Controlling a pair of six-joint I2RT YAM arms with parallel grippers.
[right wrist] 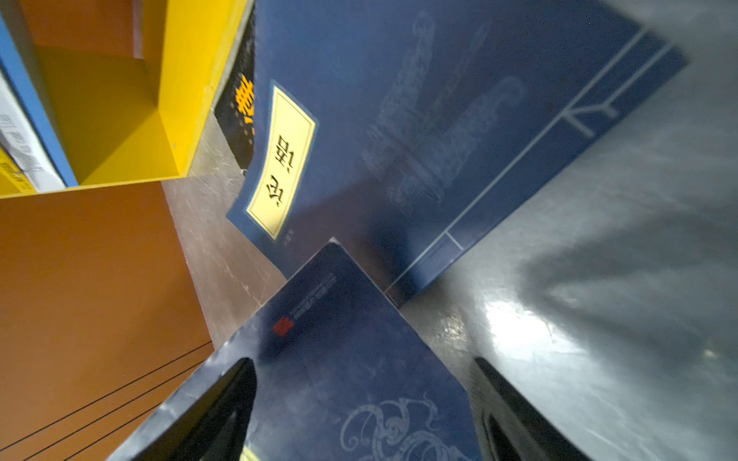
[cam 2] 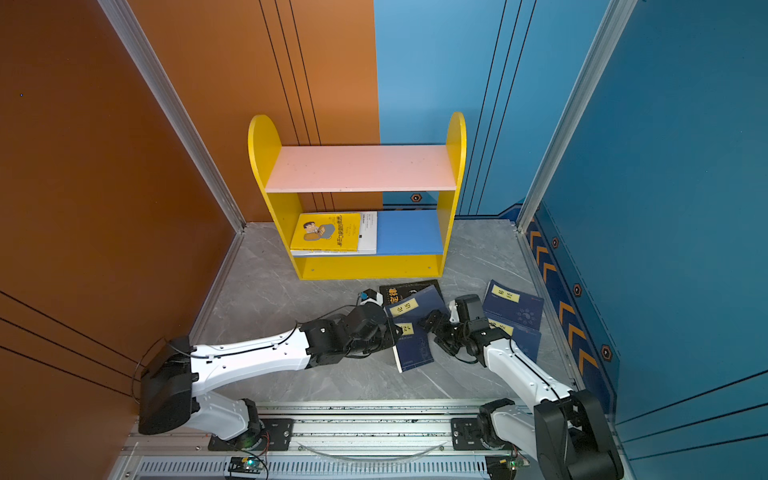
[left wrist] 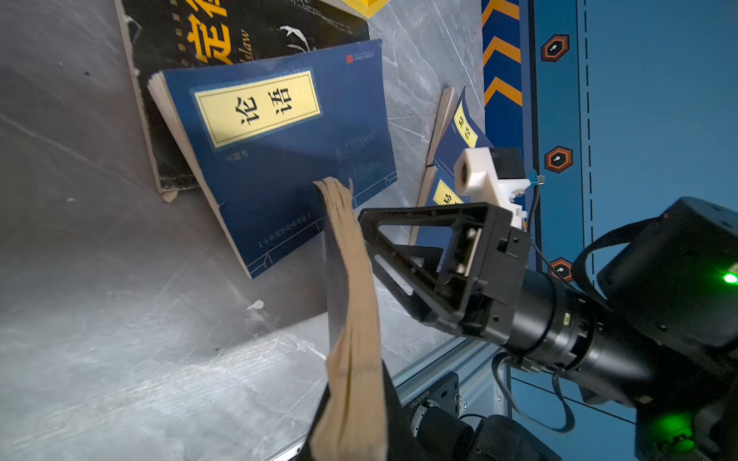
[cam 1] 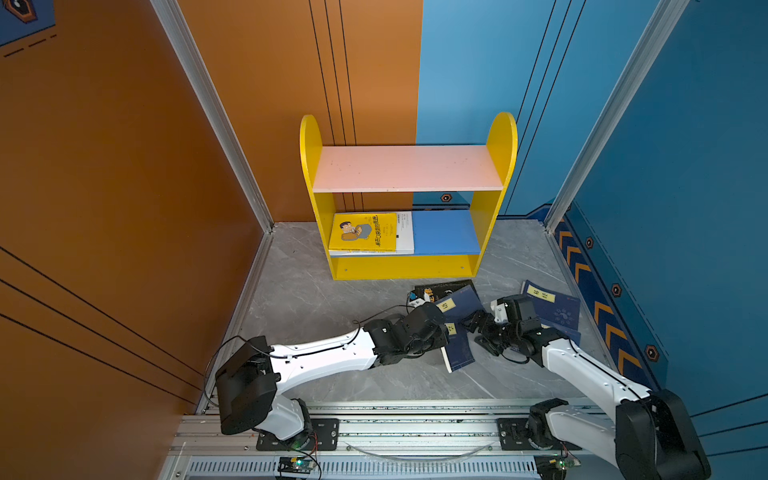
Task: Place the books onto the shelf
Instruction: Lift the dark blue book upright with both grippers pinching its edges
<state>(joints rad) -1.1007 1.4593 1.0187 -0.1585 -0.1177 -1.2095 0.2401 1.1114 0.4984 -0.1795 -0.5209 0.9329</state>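
Clamped in left gripper: navy book, by its page edge. The right gripper is wide, jaws flanking the cover. On shelf, blue board bare beside yellow book.

Orange wall; blue wall; grey marble floor.

The left arm and right arm are white with black joints. Thin black cables run along them. The right claw is black with triangle-shaped fingers.
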